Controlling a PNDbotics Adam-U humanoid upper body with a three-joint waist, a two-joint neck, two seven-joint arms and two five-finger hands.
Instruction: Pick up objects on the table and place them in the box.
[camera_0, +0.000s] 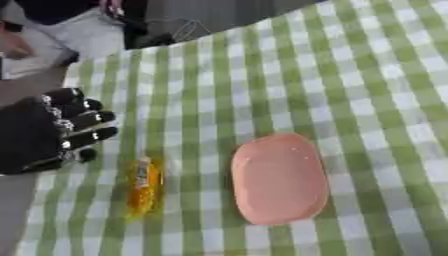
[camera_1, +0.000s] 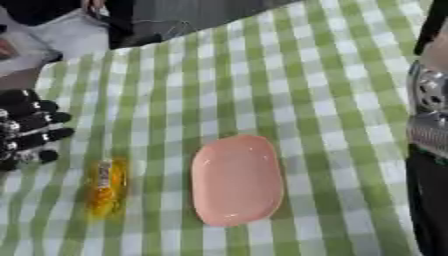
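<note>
While the left hand (camera_0: 39, 132) hovers at the bench's left edge, its fingers (camera_0: 87, 120) are spread and mostly straight, pointing right, holding nothing. Bench (camera_0: 350, 75) covered in green-and-white check cloth. Pink rounded-square dish (camera_0: 278, 178) lies flat near the middle front. Small yellow-orange packet (camera_0: 144, 187) lies left of the dish, apart from it, just below and right of the left hand, not touching it. Right arm (camera_1: 429, 150) shows along the right border of the right eye view; its hand is out of view, so cannot tell its state.
</note>
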